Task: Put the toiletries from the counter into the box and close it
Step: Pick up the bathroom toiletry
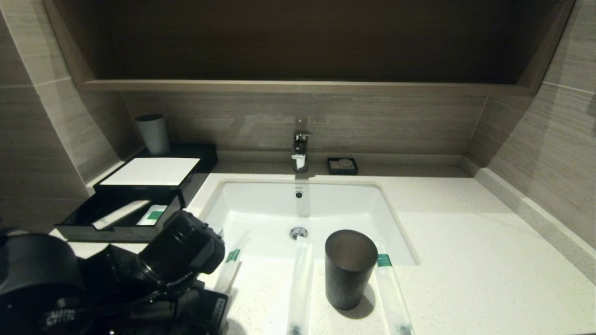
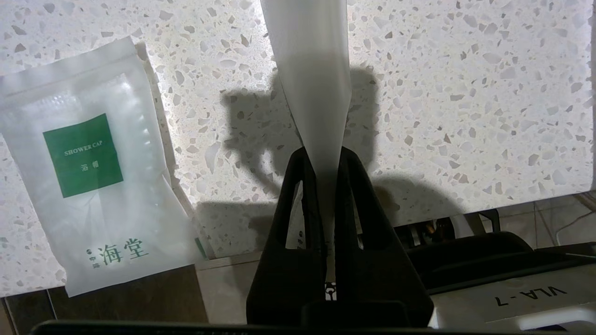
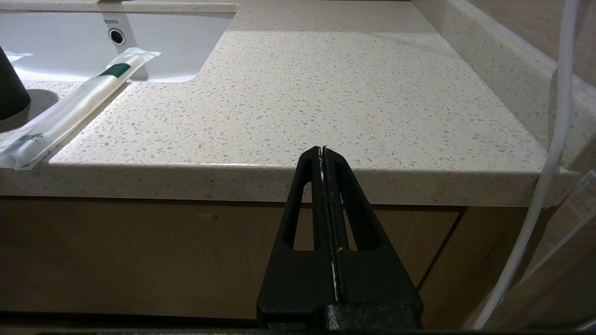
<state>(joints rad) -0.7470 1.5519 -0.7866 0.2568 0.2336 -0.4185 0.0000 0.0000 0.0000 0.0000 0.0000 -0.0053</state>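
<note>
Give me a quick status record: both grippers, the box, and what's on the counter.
left gripper: jaws shut on held long sachet, near counter front edge
right gripper: jaws shut, empty, parked below counter front
box: drawer open; holds drawer long sachet and drawer flat sachet
on counter: shower cap sachet, middle long sachet, right long sachet
dark cup: upright between those two long sachets

Left arm [image 1: 181,251] low at counter [image 1: 465,242] front-left corner, over near end of sachet [image 1: 231,267]. Two more sachets [image 1: 300,284] [image 1: 393,293] flanking dark cup [image 1: 350,268]. Box [image 1: 153,177] back left, drawer [image 1: 84,223] open, packets [image 1: 152,215] inside.
</note>
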